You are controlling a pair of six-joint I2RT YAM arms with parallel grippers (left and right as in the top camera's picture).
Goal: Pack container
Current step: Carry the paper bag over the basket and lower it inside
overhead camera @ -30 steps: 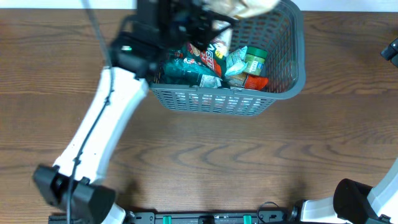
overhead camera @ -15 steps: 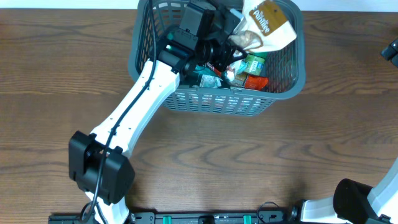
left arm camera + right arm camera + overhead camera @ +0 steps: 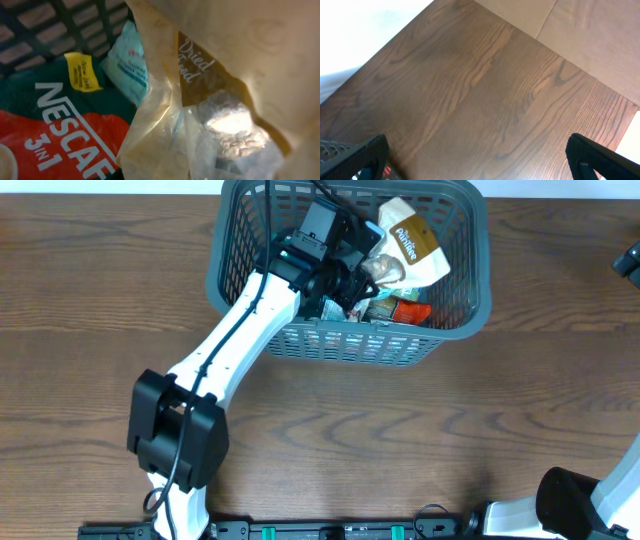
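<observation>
The dark grey lattice container [image 3: 455,320] stands at the back middle of the table. My left gripper [image 3: 362,268] reaches inside it and is shut on the clear lower end of a beige and brown dried-food packet [image 3: 412,242], which leans over the other packets. In the left wrist view this packet [image 3: 235,65] fills the right side and hides my fingers. Below it lie a red and green Nescafe 3in1 packet [image 3: 55,130] and a pale teal packet [image 3: 127,65]. My right gripper [image 3: 480,155] is open and empty over bare table at the far right.
More packets lie in the container, among them a red one [image 3: 410,310]. The container's lattice wall [image 3: 45,20] is close behind the Nescafe packet. A corner of the container [image 3: 327,150] shows at the lower left of the right wrist view. The wooden table [image 3: 400,440] surrounds the container.
My left arm has lowered into the container with the dried-food packet, which now sits lower among the other packets. The right arm has not moved.
</observation>
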